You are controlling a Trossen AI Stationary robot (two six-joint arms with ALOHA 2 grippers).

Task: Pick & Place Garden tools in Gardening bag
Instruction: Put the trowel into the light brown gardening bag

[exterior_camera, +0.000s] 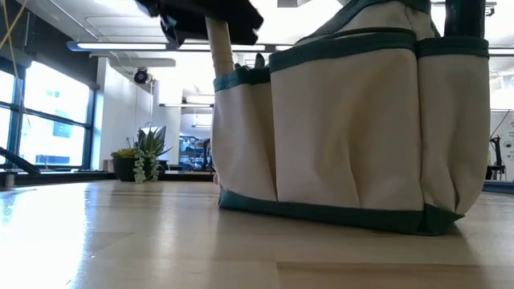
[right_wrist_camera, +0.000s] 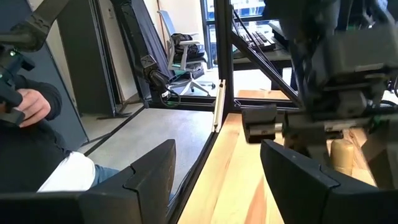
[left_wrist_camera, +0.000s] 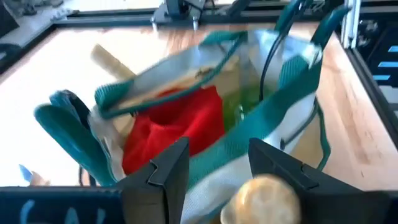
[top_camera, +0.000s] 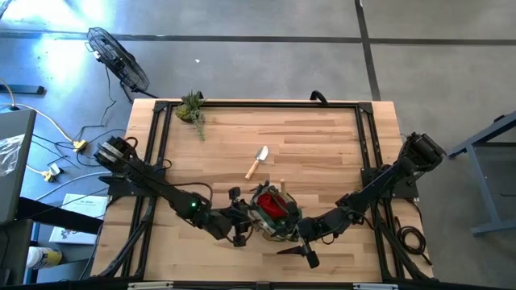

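The left tool [left_wrist_camera: 214, 171] stands apart over the gardening bag [top_camera: 274, 213], a wooden handle [left_wrist_camera: 261, 199] just beside; the right tool [right_wrist_camera: 217, 180] is apart too

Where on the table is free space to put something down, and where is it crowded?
Free: the wide wood between the plant, the trowel and the table's far right corner. Crowded: the near edge, where both grippers flank the bag.

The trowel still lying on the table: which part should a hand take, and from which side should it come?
Take the trowel by its wooden handle, coming straight down from above. It lies flat and alone on the bare table, apart from the bag, its handle pointing toward the left arm's side. The handle looks narrow and even; the metal blade is wider and probably harder to pinch.
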